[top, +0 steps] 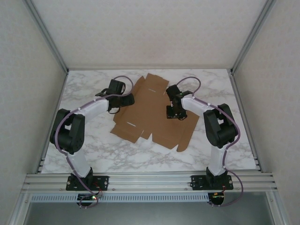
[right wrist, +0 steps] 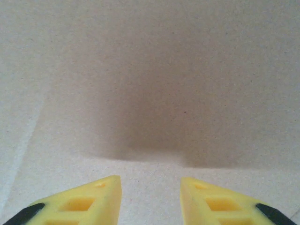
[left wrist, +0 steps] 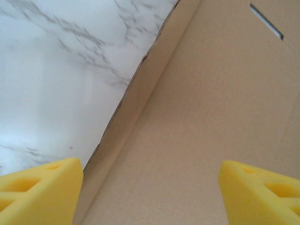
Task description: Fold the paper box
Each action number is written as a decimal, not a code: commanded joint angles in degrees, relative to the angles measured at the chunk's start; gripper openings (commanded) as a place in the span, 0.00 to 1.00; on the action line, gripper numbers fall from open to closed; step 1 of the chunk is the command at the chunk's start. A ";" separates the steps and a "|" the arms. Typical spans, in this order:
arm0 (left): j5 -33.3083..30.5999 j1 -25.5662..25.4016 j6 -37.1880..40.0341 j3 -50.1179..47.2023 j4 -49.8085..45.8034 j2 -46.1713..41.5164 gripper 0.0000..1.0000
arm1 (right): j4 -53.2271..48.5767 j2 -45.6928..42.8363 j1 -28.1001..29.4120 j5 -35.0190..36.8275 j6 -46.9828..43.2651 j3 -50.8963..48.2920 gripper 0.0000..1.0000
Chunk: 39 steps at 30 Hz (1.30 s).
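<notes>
The paper box lies flat and unfolded on the marble table, a brown die-cut sheet with flaps and tabs round its edges. My left gripper hovers at the sheet's left edge. In the left wrist view its yellow fingers stand wide apart over the cardboard, and a narrow side flap along that edge is slightly raised. My right gripper points down over the sheet's right-centre. In the right wrist view it is open just above bare cardboard, with nothing between the fingers.
White walls and aluminium frame posts close in the table on three sides. Bare marble runs left of the sheet and along the near edge by the arm bases.
</notes>
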 commanded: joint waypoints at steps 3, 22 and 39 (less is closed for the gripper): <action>2.36 -0.02 -2.41 -1.05 1.00 1.34 0.74 | -0.60 -1.93 0.67 -4.79 6.94 0.86 0.32; 17.58 -1.12 -8.02 -16.90 12.73 -7.01 0.73 | 0.25 -6.44 0.60 -5.71 7.12 -0.67 0.24; 4.96 2.69 -3.49 -5.20 4.70 -11.73 0.78 | 2.72 -5.29 1.93 -2.59 9.45 -6.29 0.09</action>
